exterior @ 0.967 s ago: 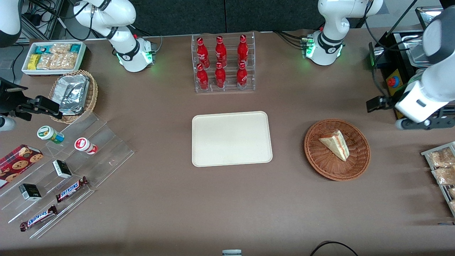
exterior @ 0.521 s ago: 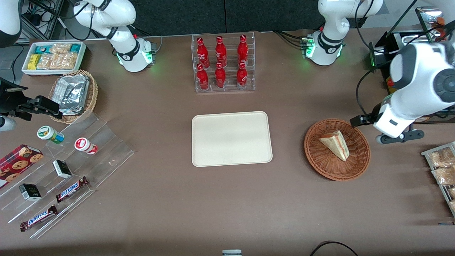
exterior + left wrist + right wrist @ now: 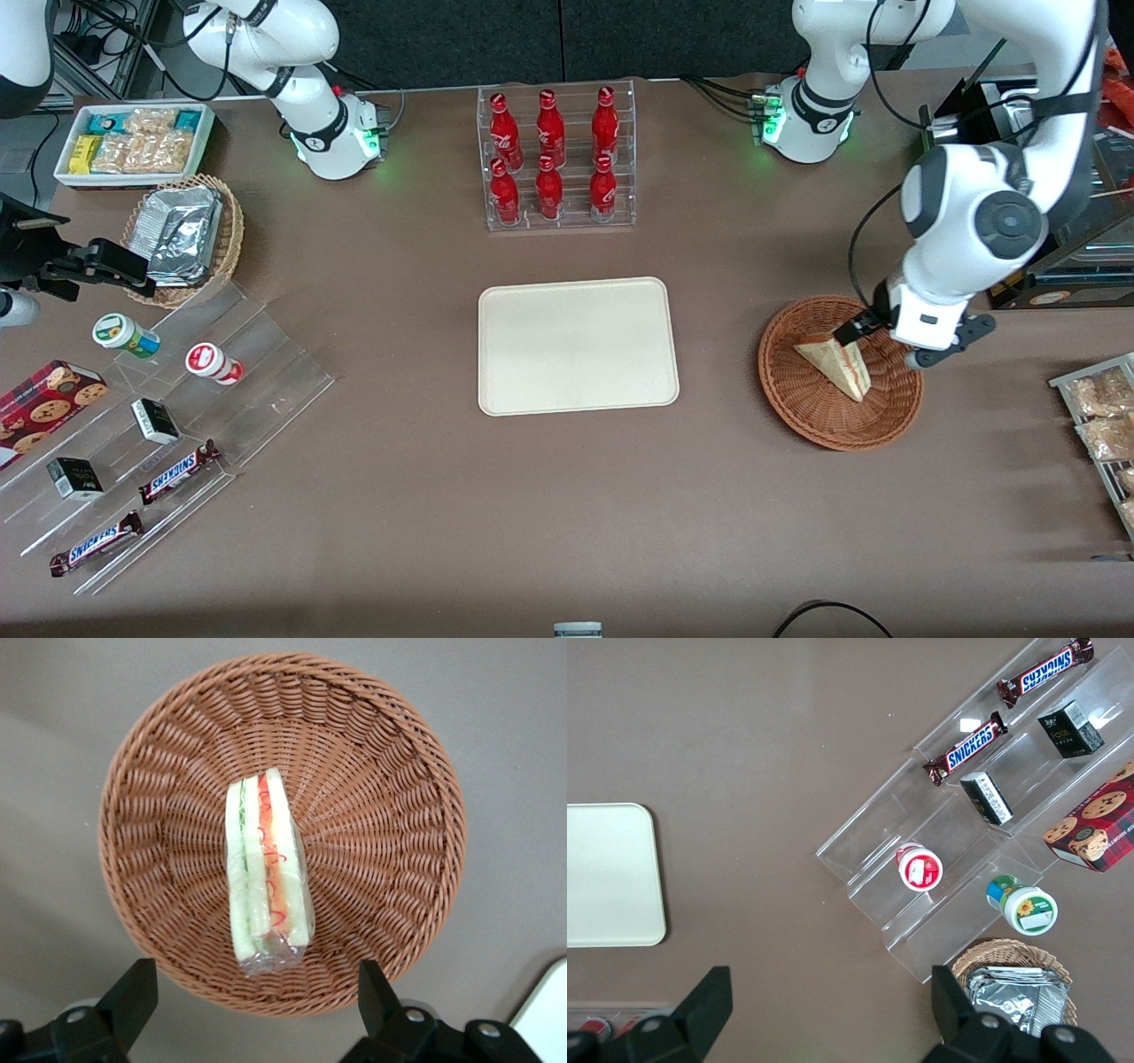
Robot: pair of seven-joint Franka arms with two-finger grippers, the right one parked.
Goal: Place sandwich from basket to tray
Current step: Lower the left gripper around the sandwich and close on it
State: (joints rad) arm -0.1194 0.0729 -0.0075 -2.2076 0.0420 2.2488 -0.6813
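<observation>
Sandwich (image 3: 267, 873) lay alone in basket (image 3: 283, 828), cut edge turned upward, unobstructed. Gripper (image 3: 252, 1005) was held above the basket, fingers spread wide. Tray (image 3: 578, 346) was set well apart, toward the parked arm's end.

The basket (image 3: 840, 372) at the right of the front frame is reddish-brown woven wicker, and the sandwich (image 3: 836, 361) in it is pale white bread with red-orange and green stripes, wrapped in clear film. At centre the tray (image 3: 578, 346) is plain cream-white on the dull brown table (image 3: 567, 496). The gripper (image 3: 881, 344), above the basket, has black fingers under a white arm.
</observation>
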